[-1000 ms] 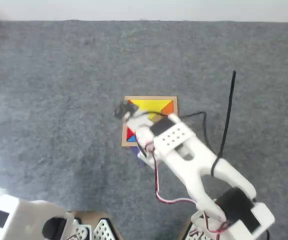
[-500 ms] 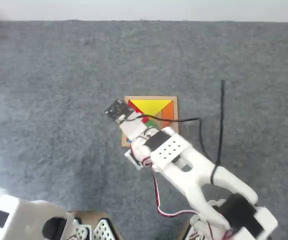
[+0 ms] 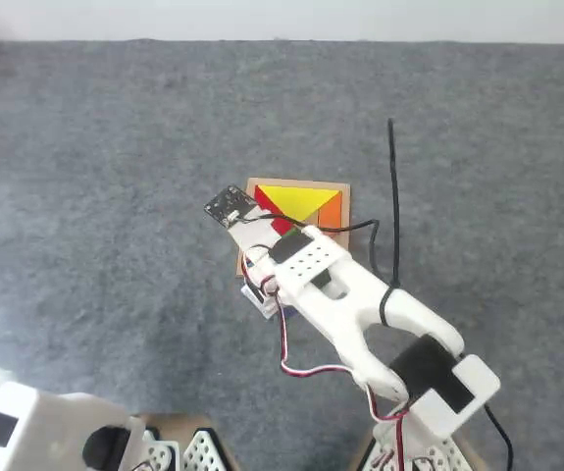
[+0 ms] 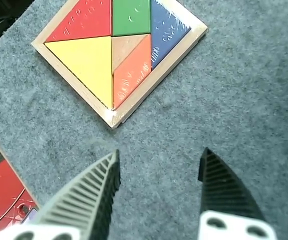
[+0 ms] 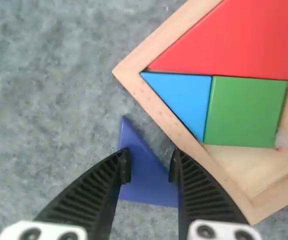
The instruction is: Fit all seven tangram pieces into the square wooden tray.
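The grey carpeted worktop (image 3: 115, 147) carries the square wooden tray (image 3: 301, 183) near its middle, and the right arm (image 3: 360, 304) stretches out over the tray's near side. Most of the tray is already filled. The big red triangle (image 5: 234, 40) and the yellow triangle (image 3: 296, 201) take up much of it, with the green square (image 5: 244, 110) and the light blue triangle (image 5: 184, 97) tucked into one corner. Beside the green square a strip of bare wood (image 5: 249, 165) shows inside the rim, which looks like the slot still waiting.

The dark blue triangle (image 5: 149, 187) lies flat on the carpet just outside the tray, close against the rim. The step in hand appears to be picking up this last loose piece. The next move probably calls for closing on it, lifting it clear of the rim, turning it to match the bare gap and lowering it in without nudging the seated pieces.

The right gripper (image 5: 150, 162) hangs directly over the dark blue triangle with its jaws only partly apart, one on each side of it. Whether the tips already press its edges cannot be told, and the piece is not lifted. The left gripper (image 4: 160, 155) hovers above bare carpet near a corner of another tray, jaws spread wide and holding nothing.
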Action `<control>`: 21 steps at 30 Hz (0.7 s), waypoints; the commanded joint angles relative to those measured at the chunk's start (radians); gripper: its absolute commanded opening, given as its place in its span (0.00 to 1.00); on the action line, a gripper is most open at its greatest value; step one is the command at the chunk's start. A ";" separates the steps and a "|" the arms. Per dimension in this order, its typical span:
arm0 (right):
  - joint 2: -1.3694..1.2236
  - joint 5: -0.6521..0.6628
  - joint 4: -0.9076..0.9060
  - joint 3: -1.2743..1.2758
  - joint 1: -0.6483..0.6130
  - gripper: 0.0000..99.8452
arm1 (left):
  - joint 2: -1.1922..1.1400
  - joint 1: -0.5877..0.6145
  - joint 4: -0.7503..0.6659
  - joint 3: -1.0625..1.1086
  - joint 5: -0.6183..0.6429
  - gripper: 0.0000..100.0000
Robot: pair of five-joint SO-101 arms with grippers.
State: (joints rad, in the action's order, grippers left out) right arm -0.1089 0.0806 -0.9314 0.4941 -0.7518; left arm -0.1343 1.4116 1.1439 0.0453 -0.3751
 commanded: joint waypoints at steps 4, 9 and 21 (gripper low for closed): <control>-0.005 0.040 -0.120 -0.028 -0.042 0.15 | 0.060 0.014 -0.021 -0.008 0.002 0.25; -0.005 0.038 -0.130 -0.028 -0.090 0.15 | 0.060 0.014 -0.021 -0.008 0.000 0.25; 0.122 0.245 -0.213 -0.029 -0.058 0.16 | 0.060 0.015 -0.023 -0.012 0.000 0.25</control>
State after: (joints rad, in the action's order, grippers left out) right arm -0.0783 0.2325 -1.0986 0.4818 -0.8301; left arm -0.1343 1.4193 1.1439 0.0453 -0.3751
